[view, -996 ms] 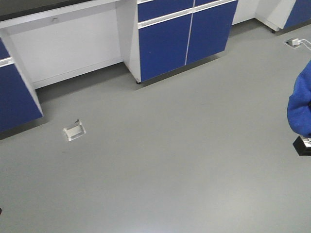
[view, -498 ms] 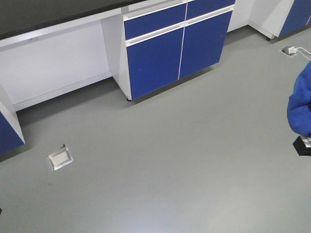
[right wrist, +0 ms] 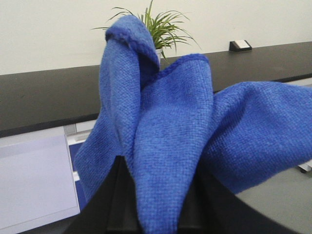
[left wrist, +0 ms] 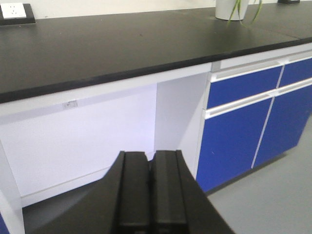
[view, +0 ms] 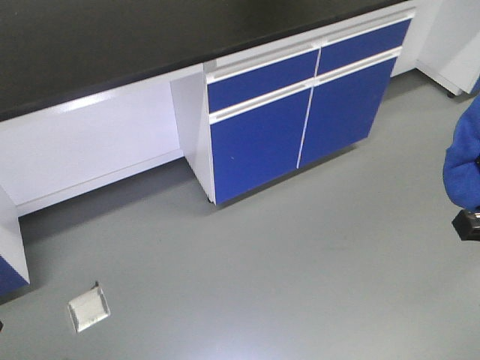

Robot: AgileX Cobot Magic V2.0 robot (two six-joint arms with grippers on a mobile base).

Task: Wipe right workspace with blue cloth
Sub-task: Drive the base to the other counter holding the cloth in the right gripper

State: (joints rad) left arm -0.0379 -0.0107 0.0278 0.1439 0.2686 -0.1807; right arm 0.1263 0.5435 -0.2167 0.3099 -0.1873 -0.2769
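The right hand [right wrist: 157, 202] pinches the blue cloth [right wrist: 165, 122] between its black fingers [right wrist: 109, 204]. The cloth bunches upward from the grip in soft folds and hides most of what lies beyond it. In the front view, cloth [view: 461, 161] and hand [view: 466, 223] sit at the right edge of the frame, over the grey floor [view: 300, 285] and apart from the bench [view: 97, 45].

The left hand [left wrist: 150, 163] carries nothing, its two fingers [left wrist: 134, 190] pressed flat together and pointed at the open recess under the bench [left wrist: 122, 44].

The bench is a long matte-black top on white framing, with blue cabinet doors [view: 300, 127] under its right part. Far back on the top, a small black box [right wrist: 240, 45] with a white face stands near the wall, and a potted plant [right wrist: 161, 27] shows just behind the cloth. A small metal plate [view: 88, 307] lies in the floor at lower left.
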